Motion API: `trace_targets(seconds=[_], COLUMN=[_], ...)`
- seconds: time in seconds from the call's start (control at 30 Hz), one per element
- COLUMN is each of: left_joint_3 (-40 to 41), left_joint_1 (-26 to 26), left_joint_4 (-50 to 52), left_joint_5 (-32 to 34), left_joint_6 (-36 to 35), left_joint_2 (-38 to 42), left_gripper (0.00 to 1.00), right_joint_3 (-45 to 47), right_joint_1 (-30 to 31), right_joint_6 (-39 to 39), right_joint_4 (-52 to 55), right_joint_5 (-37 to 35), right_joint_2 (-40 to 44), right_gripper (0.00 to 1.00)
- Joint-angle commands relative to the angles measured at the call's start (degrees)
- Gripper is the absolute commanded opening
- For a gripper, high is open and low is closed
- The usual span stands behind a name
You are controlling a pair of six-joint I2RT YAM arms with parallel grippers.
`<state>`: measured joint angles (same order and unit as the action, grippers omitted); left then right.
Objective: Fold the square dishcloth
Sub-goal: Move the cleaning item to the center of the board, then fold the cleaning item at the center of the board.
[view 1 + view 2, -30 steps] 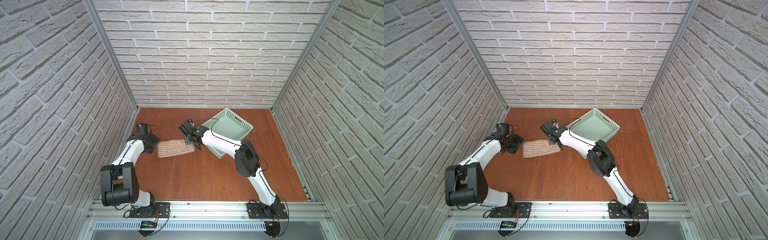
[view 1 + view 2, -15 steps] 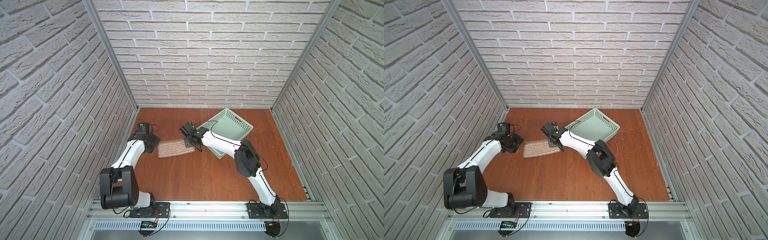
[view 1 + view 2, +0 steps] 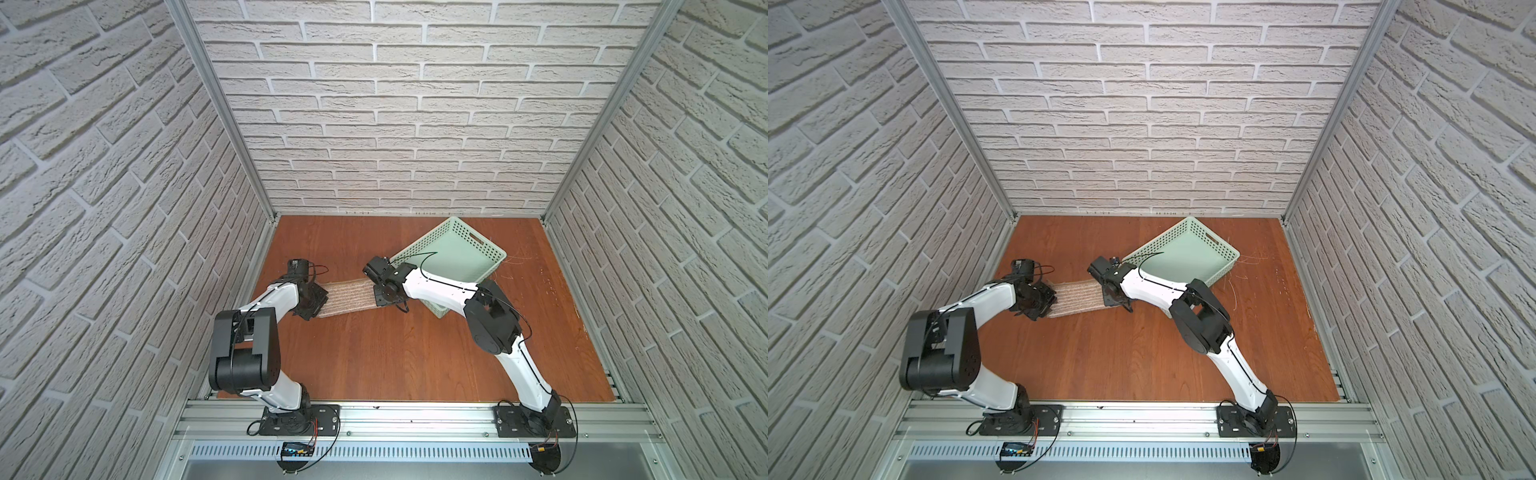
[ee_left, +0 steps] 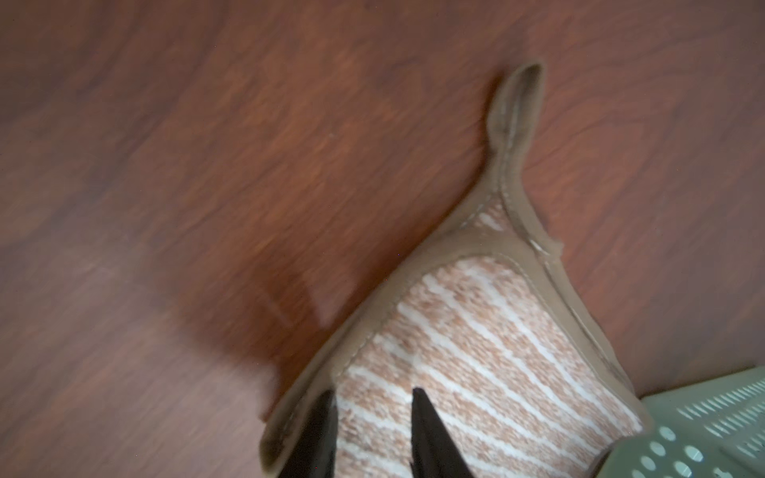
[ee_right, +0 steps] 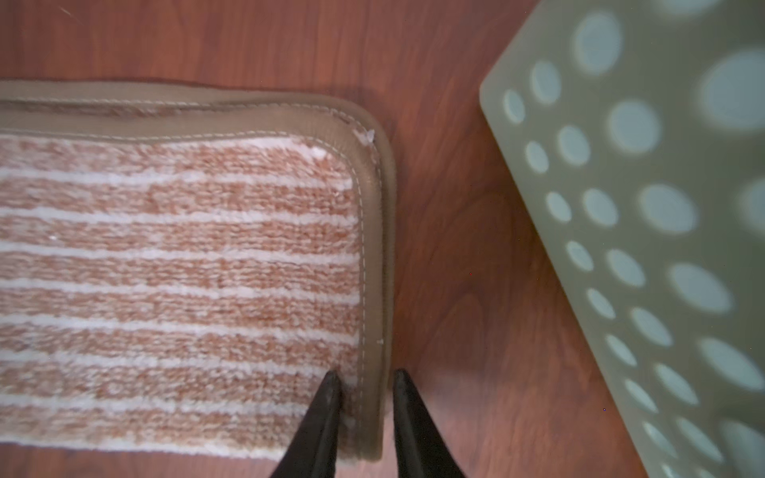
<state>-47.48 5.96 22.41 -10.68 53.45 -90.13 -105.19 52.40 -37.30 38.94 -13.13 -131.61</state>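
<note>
Red-brown wooden surface [image 3: 374,353], seen from above
Mint-green perforated plastic basket [image 3: 478,243] upper right of centre; left of it lies the tan striped square dishcloth [image 3: 349,296]; left fingers [image 4: 318,434] and right fingers [image 5: 327,409], narrowly parted, at its opposite ends, grip unclear

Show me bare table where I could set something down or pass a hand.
Widest bare wood: the near half of the table, between dishcloth and front rail. Also a strip along the back wall, left of the basket. Crowded: the dishcloth, left gripper and right gripper at its ends, basket close beside.
</note>
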Motion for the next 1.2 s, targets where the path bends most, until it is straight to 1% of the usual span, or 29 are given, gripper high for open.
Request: trace_targets(seconds=[0.0, 0.17, 0.3, 0.4, 0.47, 0.53, 0.67, 0.77, 0.87, 1.0, 1.17], left_joint_3=[0.99, 2.22, 3.53, 4.74, 5.57, 6.67, 8.30, 6.76, 5.89, 5.80, 4.23], left_joint_1=[-0.37, -3.52, -7.31, -10.38, -12.49, -13.48, -13.43, -13.34, -12.81, -12.02, -11.64], left_joint_4=[-2.12, -0.63, 0.76, 1.80, 3.58, 5.26, 9.53, 13.48, 14.76, 11.40, 8.38], left_joint_5=[-0.28, 0.88, 1.68, 2.37, 3.35, 4.40, 6.96, 9.17, 10.06, 6.35, 5.19], left_joint_6=[0.30, 0.16, 0.86, 2.08, 2.51, 3.20, 2.71, -0.01, -3.00, -5.44, -7.40], left_joint_2=[-0.75, 0.49, 2.52, 5.21, 7.26, 10.08, 16.35, 19.57, 19.78, 16.76, 10.12], left_gripper=[0.30, 0.30, 0.30, 0.32, 0.34, 0.37, 0.48, 0.55, 0.57, 0.57, 0.55], right_joint_3=[2.04, 7.46, 14.36, 21.16, 25.94, 30.81, 36.49, 37.72, 37.04, 34.44, 32.21], right_joint_1=[0.24, 0.23, 0.24, 0.26, 0.54, 0.76, 1.20, 1.45, 1.47, 1.45, 1.47], right_joint_6=[-0.96, -2.18, -4.29, -6.17, -7.86, -9.66, -11.95, -12.16, -11.49, -9.98, -9.22], right_joint_4=[0.14, -0.09, -1.07, -1.25, -1.81, -2.68, -4.36, -4.93, -5.47, -5.76, -6.84], right_joint_5=[-0.64, -0.62, -0.75, -0.38, -0.22, -0.17, -0.18, -0.61, -0.90, -1.25, -0.82], right_joint_2=[3.54, 7.87, 12.68, 16.95, 20.82, 24.12, 29.30, 31.04, 31.34, 30.21, 28.64], right_gripper=[0.24, 0.22, 0.22, 0.22, 0.21, 0.22, 0.22, 0.22, 0.22, 0.22, 0.21])
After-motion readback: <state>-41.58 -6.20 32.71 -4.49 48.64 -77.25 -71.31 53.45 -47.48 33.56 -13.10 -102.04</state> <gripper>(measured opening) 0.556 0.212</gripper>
